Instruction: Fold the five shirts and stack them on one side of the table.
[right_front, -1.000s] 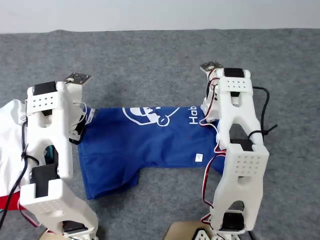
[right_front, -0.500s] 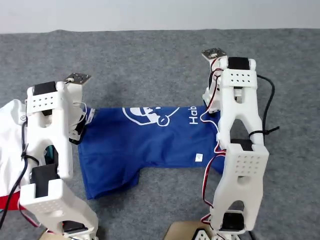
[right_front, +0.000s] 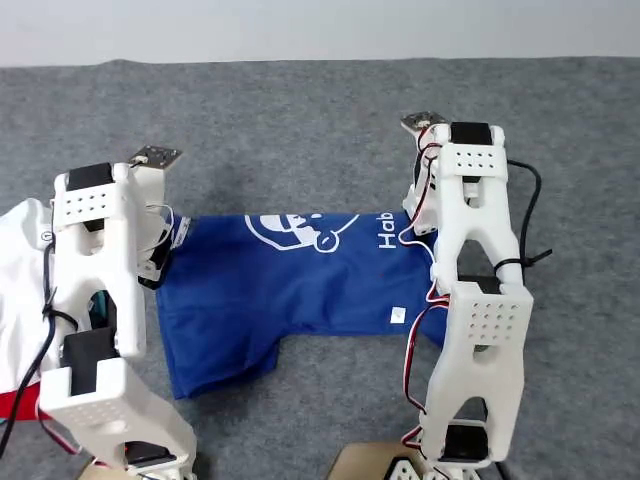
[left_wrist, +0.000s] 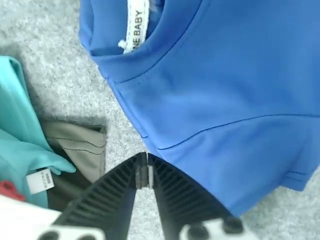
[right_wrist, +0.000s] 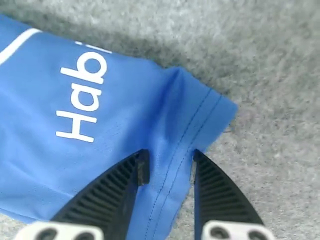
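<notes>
A blue shirt (right_front: 290, 290) with white print lies flat on the grey felt between my two arms. My left gripper (left_wrist: 143, 170) is shut, its tips together right at the shirt's edge (left_wrist: 210, 90) just below the collar; I cannot tell whether cloth is pinched. My right gripper (right_wrist: 167, 167) is open, low over the shirt's hem corner (right_wrist: 190, 120), with one finger on each side of the stitched hem. In the high view the left arm (right_front: 95, 260) stands at the shirt's collar end and the right arm (right_front: 470, 230) at its hem end.
A heap of other shirts lies beside the left arm: white (right_front: 20, 270), red (right_front: 12, 405), teal (left_wrist: 20, 130) and olive (left_wrist: 80, 160). Bare grey felt (right_front: 300, 130) stretches beyond the blue shirt and to the right of the right arm.
The right arm's wrist has stayed almost in place, over the shirt's hem corner. The left arm and the shirt have not moved.
</notes>
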